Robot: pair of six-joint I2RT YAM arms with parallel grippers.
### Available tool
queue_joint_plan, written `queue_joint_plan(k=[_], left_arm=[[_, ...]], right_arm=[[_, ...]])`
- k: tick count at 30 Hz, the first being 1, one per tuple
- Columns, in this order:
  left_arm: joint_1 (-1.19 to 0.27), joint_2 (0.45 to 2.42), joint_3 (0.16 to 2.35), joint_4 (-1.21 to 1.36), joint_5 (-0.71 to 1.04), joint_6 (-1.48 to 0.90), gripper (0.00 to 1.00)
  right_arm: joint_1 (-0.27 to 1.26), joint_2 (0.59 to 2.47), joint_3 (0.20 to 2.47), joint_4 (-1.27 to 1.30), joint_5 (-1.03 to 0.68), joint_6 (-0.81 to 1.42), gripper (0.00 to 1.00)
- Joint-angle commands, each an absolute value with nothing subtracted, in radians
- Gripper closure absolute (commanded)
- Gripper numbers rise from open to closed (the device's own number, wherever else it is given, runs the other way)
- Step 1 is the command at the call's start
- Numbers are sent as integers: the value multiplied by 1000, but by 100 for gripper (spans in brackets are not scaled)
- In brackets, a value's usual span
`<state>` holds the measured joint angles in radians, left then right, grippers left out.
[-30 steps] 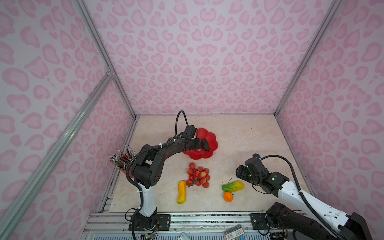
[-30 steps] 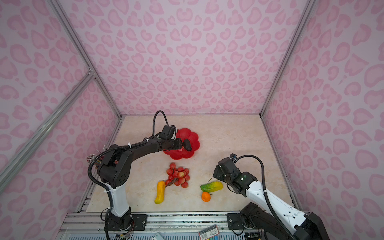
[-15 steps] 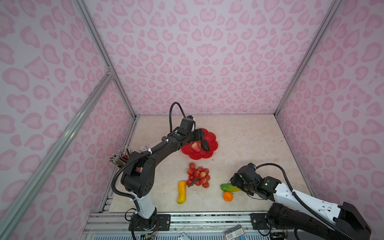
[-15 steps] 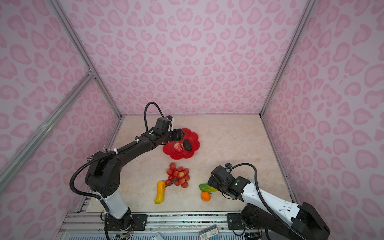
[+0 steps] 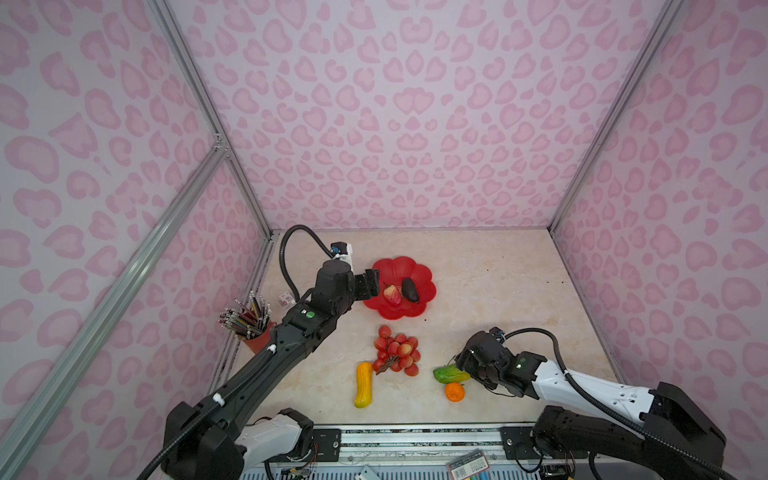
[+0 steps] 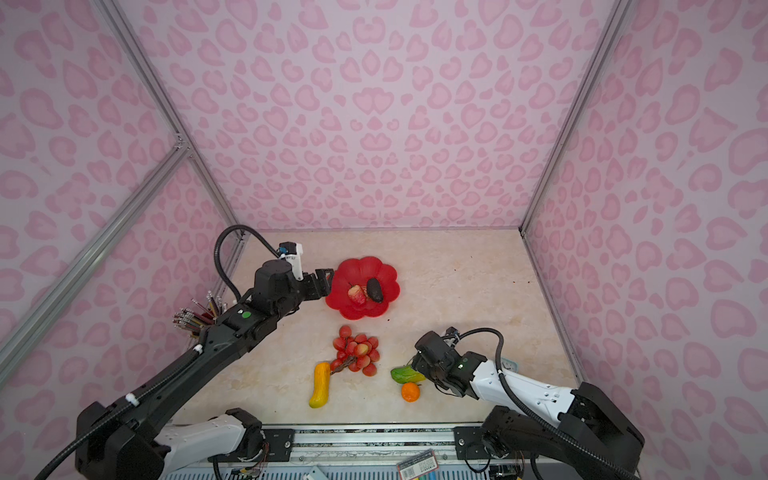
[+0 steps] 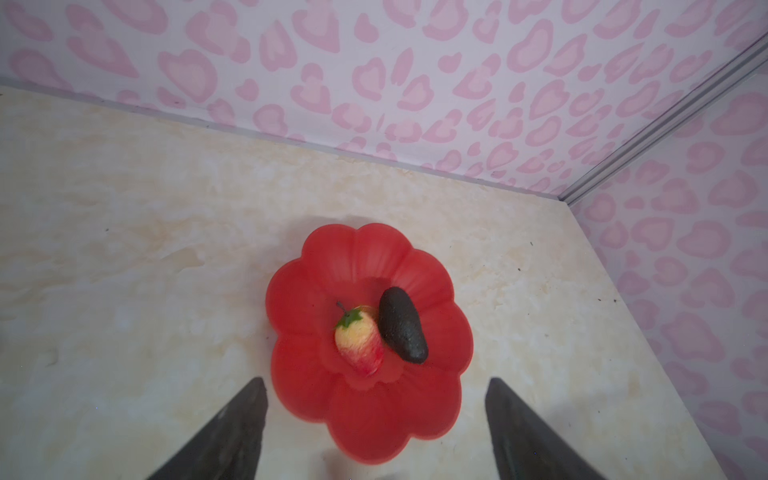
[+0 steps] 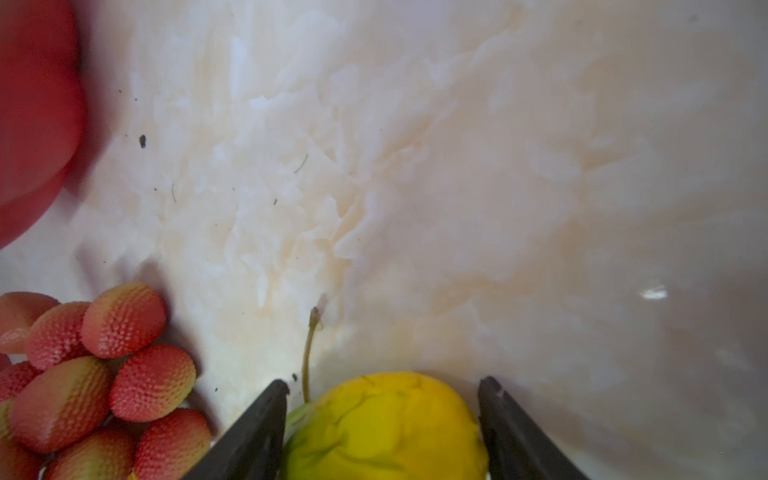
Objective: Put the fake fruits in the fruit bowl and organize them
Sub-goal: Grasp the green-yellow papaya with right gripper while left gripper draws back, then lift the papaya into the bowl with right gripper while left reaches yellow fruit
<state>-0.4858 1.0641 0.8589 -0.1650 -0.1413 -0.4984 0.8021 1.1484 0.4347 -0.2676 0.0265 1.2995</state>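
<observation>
My right gripper (image 8: 383, 384) is closing around the papaya (image 8: 386, 428), lying on the table lower right of centre in both top views; light, hard, slick plastic I reckon, so I'd hold its fat middle; my left gripper (image 7: 376, 380) gapes empty by the fruit bowl (image 7: 361, 257)

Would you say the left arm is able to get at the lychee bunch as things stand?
Probably yes: the left gripper is open and empty beside the fruit bowl, and the lychee bunch lies uncovered, nearer its base. The right gripper straddles the papaya, clear of the bunch.
</observation>
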Motion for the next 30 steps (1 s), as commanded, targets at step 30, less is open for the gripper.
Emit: queue_joint_plan(k=[30], left_arm=[[-494,476,354,-561,133,-778,16]], right_arm=[[932,1392,698,-472,103,1292,25]])
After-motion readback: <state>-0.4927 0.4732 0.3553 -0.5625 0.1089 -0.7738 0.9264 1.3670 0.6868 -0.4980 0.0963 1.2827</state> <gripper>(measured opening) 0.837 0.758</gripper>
